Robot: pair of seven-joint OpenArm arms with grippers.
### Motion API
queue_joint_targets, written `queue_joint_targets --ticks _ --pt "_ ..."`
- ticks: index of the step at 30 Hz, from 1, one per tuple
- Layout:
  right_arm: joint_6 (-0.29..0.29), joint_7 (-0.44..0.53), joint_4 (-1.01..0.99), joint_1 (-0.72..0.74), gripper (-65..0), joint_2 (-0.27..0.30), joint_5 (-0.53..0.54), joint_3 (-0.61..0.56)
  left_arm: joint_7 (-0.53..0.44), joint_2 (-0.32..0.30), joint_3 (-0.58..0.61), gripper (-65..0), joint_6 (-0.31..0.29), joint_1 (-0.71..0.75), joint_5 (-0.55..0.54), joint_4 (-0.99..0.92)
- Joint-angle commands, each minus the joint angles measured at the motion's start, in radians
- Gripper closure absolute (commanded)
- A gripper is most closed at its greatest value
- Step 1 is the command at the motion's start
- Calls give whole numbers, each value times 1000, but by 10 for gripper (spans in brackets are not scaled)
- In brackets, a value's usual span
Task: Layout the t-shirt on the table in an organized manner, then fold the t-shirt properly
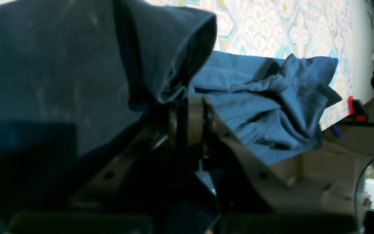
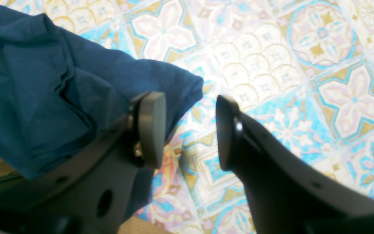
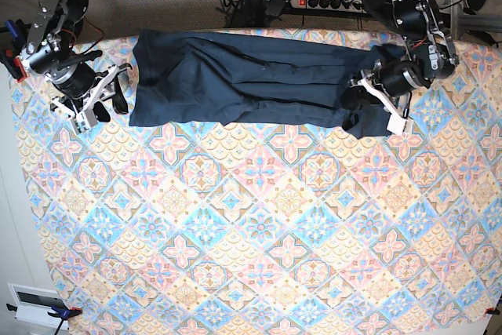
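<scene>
from base: t-shirt (image 3: 243,80) stretched across table (image 3: 259,256); left gripper (image 3: 369,107) clamped on its end. from right wrist only: right gripper (image 2: 190,130) spread, empty beside cloth.

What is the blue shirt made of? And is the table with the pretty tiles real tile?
The t-shirt looks like soft matte knit cloth, probably cotton: it creases, bunches and droops where the left gripper pinches it. The table is probably not real tile. Its pattern looks printed on a flat covering, cloth or vinyl, with no raised grout lines showing; which one I can't tell.
</scene>
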Motion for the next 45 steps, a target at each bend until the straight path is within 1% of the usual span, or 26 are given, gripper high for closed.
queue_joint_targets --ticks 1,6,7,9,11,13,16,18,20,22,25,29,34,36,40,44,45 --pt "3 21 14 6 -246 15 18 6 -11 -9 -1 0 -3 -9 -22 5" --pt "3 21 14 6 -246 15 18 6 -11 -12 -1 0 -3 -9 -39 7" --pt "3 21 14 6 -246 15 18 6 -11 -16 -1 -23 -3 -9 -56 7" --pt "3 21 14 6 -246 15 18 6 -9 -38 -1 -110 -3 -9 -111 14" --pt "3 21 14 6 -246 16 18 6 -9 -64 -6 -215 -3 -9 -180 30" --pt "3 21 14 6 -246 16 18 6 -11 -79 -12 -290 -4 -9 -223 47" --pt "3 21 14 3 -246 16 20 6 -9 -110 -43 -367 -6 -4 -306 76" --pt "3 21 14 3 -246 16 20 6 -6 -139 -79 -393 -6 -4 -350 77" --pt "3 20 14 -2 -246 16 20 6 -3 -165 -119 -398 -6 -3 -369 71" --pt "3 12 14 -3 -246 18 20 3 -3 -198 -147 -398 -6 2 -355 61" --pt "3 11 14 -35 -246 18 20 -3 -9 -267 -175 -398 -6 17 -304 1" --pt "3 9 6 -40 -246 13 20 -5 -11 -317 -179 -397 -6 17 -228 -79" --pt "3 -74 -71 -37 -246 10 20 -2 -11 -317 -175 -397 -6 19 -185 -131" --pt "3 -86 -107 -37 -246 -7 20 -2 -11 -314 -171 -397 -6 17 -183 -136" --pt "3 -89 -183 -22 -249 -25 23 -5 -11 -283 -170 -397 -6 16 -174 -136" --pt "3 -117 -236 21 -251 -36 27 -5 -11 -279 -170 -397 -6 16 -153 -137" --pt "3 -123 -252 31 -251 -39 44 -3 -11 -279 -170 -397 -6 16 -153 -137"
